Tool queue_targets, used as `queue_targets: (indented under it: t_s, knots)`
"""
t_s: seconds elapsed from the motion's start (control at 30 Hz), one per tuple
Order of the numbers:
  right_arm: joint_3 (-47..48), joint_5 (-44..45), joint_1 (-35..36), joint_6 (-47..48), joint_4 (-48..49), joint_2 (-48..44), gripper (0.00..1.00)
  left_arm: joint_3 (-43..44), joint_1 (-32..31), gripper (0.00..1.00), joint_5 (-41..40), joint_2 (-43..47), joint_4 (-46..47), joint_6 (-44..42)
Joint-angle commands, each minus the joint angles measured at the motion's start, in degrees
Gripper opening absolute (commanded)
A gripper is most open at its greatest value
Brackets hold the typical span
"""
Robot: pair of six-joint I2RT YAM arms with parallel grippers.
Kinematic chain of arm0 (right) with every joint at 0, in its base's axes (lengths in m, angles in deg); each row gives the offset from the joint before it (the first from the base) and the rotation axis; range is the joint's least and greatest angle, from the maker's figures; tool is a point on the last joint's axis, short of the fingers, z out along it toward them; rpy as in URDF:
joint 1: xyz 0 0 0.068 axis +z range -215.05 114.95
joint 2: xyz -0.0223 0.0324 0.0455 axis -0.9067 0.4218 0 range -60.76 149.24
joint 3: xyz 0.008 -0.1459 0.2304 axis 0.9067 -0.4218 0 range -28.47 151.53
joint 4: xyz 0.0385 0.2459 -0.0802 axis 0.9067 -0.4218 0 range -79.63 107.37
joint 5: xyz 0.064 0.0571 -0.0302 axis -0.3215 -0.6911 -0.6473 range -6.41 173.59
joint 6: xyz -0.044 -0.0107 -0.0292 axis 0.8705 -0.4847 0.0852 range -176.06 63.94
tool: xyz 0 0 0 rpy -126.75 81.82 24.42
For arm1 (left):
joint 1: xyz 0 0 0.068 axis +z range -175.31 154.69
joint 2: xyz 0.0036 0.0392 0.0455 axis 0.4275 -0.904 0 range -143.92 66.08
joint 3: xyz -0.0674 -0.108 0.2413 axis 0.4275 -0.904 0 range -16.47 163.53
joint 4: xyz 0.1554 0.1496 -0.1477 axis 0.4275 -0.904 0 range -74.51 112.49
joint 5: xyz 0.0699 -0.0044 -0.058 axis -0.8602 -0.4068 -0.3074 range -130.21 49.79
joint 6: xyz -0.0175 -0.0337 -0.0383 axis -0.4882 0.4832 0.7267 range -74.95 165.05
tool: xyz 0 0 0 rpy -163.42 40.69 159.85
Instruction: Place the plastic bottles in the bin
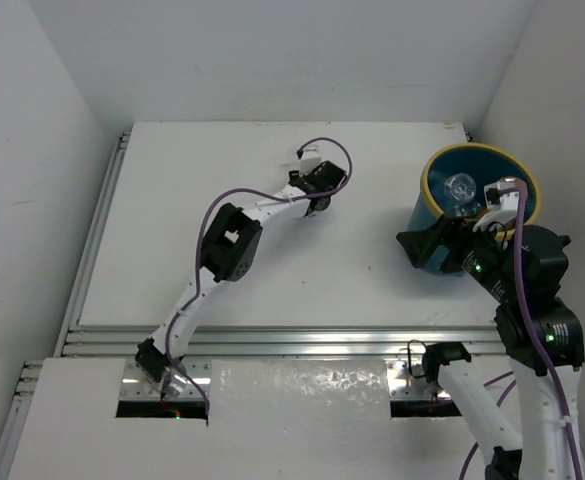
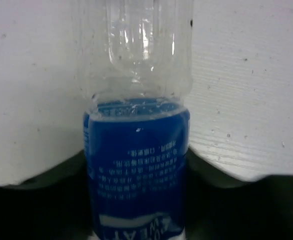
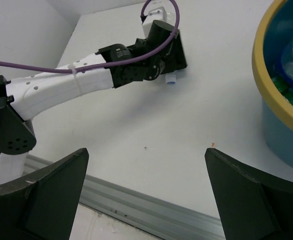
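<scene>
Holding clear bottle (image 1: 460, 187), green bottle (image 3: 292, 96), teal bin (image 1: 475, 149)

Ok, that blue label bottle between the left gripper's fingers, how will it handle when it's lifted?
The blue-label bottle looks empty above the label, so probably light. Its thin-looking clear wall would likely dent under a hard squeeze. Smooth and round, it could slip or roll if the left gripper loosens.

Premises present as a robotics laboratory test cell: white table (image 1: 372, 270) enclosed by plain white walls (image 1: 272, 50), aluminium rails (image 1: 302, 343) along its near edge, two robot arms (image 1: 227, 250) (purple leads (image 1: 272, 192) exposed) mounted there
</scene>
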Motion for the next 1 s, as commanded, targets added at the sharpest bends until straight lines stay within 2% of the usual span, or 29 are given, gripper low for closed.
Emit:
queue_targets:
  t_s: [0.0, 0.07, 0.13, 0.17, 0.2, 0.23, 0.27, 0.3, 0.33, 0.37, 0.4, 0.47, 0.5, 0.53, 0.63, 0.7, 0.83, 0.97]
  knots:
    - [-0.9, -3.1, 0.4, -0.8, 3.6, 0.9, 0.99, -8.0, 0.1, 0.3, 3.0, 3.5, -0.2, -1.8]
    - [-1.8, -3.2, 0.4, -1.3, 4.4, 0.9, 0.99, -8.8, 0.0, 0.01, 6.6, 3.6, -0.3, -3.3]
    - [-2.9, -3.3, 0.4, -1.9, 5.2, 0.9, 0.99, -11.4, -0.3, 0.0, 8.6, 4.9, -0.5, -5.1]
    - [-4.3, -3.5, 0.5, -2.1, 5.6, 0.9, 0.99, -13.6, -0.5, 0.0, 8.8, 8.4, 0.1, -5.2]
    - [-5.7, -4.5, 0.4, -2.4, 6.9, 1.0, 0.99, -21.1, -1.1, 0.0, 9.8, 15.1, 4.7, -5.9]
    - [-6.0, -5.8, 0.4, -2.9, 7.7, 1.7, 0.99, -32.4, -1.8, 0.0, 10.6, 19.3, 8.4, -7.1]
    - [-6.2, -6.6, 0.4, -3.3, 8.3, 2.3, 0.99, -38.3, -2.0, 0.0, 13.1, 24.3, 16.4, -7.4]
    - [-6.7, -7.6, 0.4, -3.8, 9.0, 2.5, 0.99, -44.7, -2.4, 0.0, 15.0, 34.8, 21.2, -7.9]
    - [-6.9, -8.6, 0.4, -5.5, 11.6, 3.2, 0.99, -56.9, -2.6, 0.0, 17.7, 40.2, 26.2, -8.7]
    - [-7.4, -11.6, 0.4, -6.5, 13.3, 3.5, 0.99, -62.7, -2.6, 0.0, 25.3, 45.8, 37.2, -9.2]
    - [-8.5, -13.8, 0.4, -7.9, 15.2, 3.8, 0.99, -73.6, -2.6, 0.0, 29.6, 55.8, 43.0, -9.9]
    - [-10.3, -21.1, 0.5, -14.0, 23.6, 5.2, 0.99, -82.1, -2.9, 0.0, 38.6, 64.1, 54.1, -11.7]
    - [-13.6, -23.5, 0.7, -16.7, 27.3, 5.6, 0.99, -85.0, -3.0, 0.0, 41.2, 70.5, 56.0, -11.7]
    - [-15.3, -25.6, 0.8, -21.8, 35.6, 6.2, 0.99, -89.3, -3.1, 0.0, 43.8, 73.1, 56.9, -11.8]
    - [-19.5, -25.5, 3.0, -26.3, 44.5, 9.0, 0.99, -96.2, -3.3, 0.0, 52.6, 82.0, 61.3, -9.7]
    - [-20.1, -22.4, 6.9, -26.8, 46.2, 11.0, 0.99, -100.2, -3.6, 0.0, 56.7, 87.0, 65.1, -8.3]
    - [-20.1, -15.7, 17.3, -25.7, 52.0, 14.5, 0.99, -102.9, -3.8, 0.0, 62.8, 91.5, 68.9, -5.8]
    - [-17.2, -11.7, 24.7, -23.2, 52.3, 20.0, 0.99, -102.3, -4.2, 0.0, 68.1, 91.5, 71.3, -3.3]
